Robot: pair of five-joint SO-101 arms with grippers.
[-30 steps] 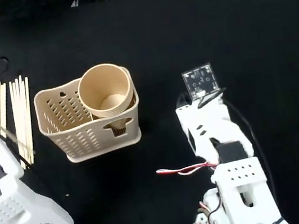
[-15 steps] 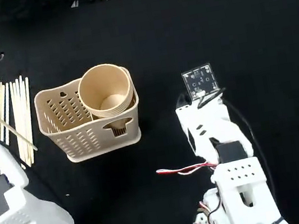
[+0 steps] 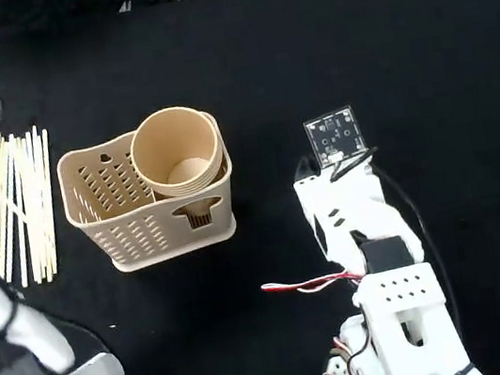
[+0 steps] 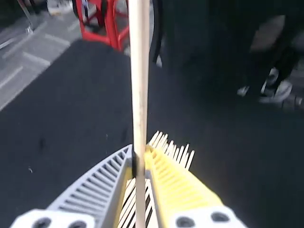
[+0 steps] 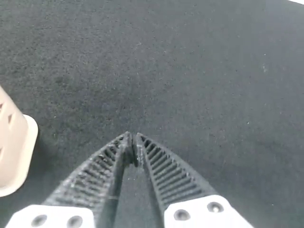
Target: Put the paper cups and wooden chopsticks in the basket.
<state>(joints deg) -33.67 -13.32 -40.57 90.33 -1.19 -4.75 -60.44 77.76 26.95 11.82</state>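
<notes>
Left wrist view has my left gripper pinched narrow on a single wooden chopstick, which runs out past the fingertips, above the pile of chopsticks lying on the black table. From the high view, the pile of chopsticks lies just beside the basket, on its left. The stacked paper cups sit in the basket's right compartment. My right gripper is closed on nothing, low over the table near a corner of the basket.
</notes>
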